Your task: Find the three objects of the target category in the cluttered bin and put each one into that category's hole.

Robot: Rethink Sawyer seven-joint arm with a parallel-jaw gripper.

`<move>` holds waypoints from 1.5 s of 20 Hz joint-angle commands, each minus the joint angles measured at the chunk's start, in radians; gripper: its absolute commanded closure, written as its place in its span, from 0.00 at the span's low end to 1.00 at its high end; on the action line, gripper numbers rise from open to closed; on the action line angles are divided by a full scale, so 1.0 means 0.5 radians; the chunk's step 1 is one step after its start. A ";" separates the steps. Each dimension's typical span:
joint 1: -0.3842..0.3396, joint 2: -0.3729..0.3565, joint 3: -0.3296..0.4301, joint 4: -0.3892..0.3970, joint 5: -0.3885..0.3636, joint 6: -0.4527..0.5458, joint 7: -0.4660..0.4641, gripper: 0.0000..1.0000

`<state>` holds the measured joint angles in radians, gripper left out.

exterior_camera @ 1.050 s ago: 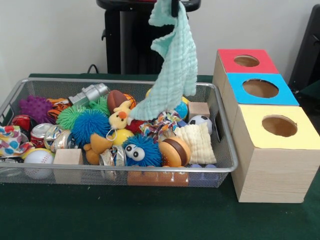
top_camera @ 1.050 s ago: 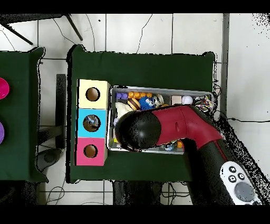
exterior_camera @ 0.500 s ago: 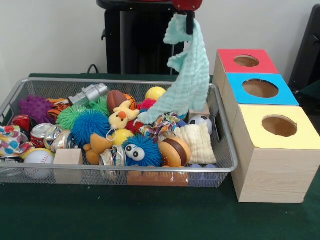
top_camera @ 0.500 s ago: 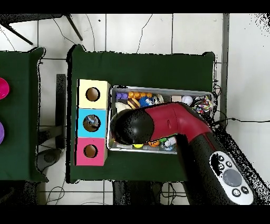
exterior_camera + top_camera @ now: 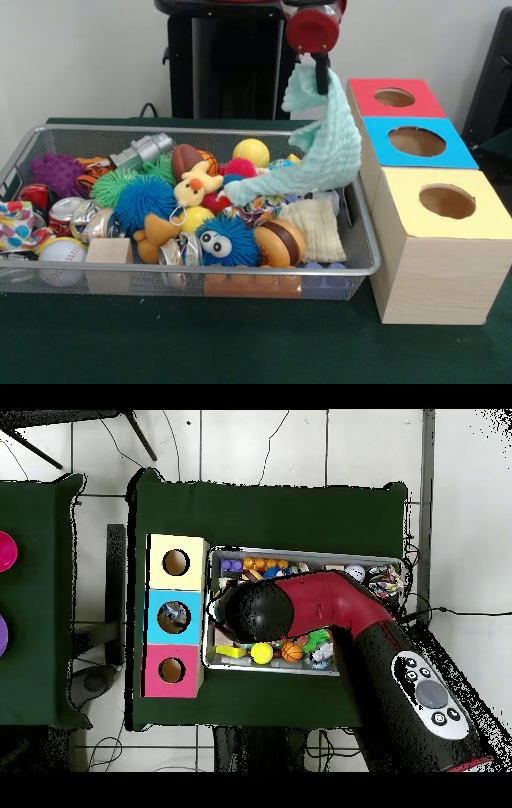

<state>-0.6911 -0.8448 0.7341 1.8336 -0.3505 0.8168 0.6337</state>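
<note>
One cloth up: pale green cloth (image 5: pixel 320 152) dangling from the gripper (image 5: pixel 322 74), lowest corner trailing over the toys at the basket's right end.
Arm: red and black arm (image 5: pixel 330 609) lying across the basket in the overhead view, its round black end at the edge nearest the boxes; swung further toward them than a second ago, when the cloth hung over the middle of the basket.
Boxes: row of three wooden boxes (image 5: pixel 436 276) just beside the basket, tops red (image 5: pixel 395 98), blue (image 5: pixel 417 142) and yellow (image 5: pixel 447 202), one hole each; the blue hole (image 5: pixel 173 617) seems to hold something already, hard to tell what.
Basket: wire basket (image 5: pixel 200 272) packed with toys, a cream knitted square (image 5: pixel 316 228) near the cloth's tail.
Jaws: pressed together on the cloth's top edge, pinching it.
Meaning: carry phase under way, cloth nearly level with the red box; which hole suits fabric not shown.
Watch: trailing corner could snag the basket rim on the way across.
</note>
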 commanded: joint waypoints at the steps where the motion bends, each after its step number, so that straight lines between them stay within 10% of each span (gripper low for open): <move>1: -0.001 0.113 -0.148 -0.142 -0.115 -0.152 0.281 1.00; 20: -0.151 0.311 -0.111 -0.096 -0.481 -0.284 0.014 1.00; 21: -0.153 0.323 -0.089 -0.094 -0.482 -0.287 0.037 0.00; 30: -0.186 0.224 -0.029 -0.107 -0.324 -0.200 0.092 0.00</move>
<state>-0.7678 -0.7225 0.6989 1.8077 -0.5341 0.6993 0.6337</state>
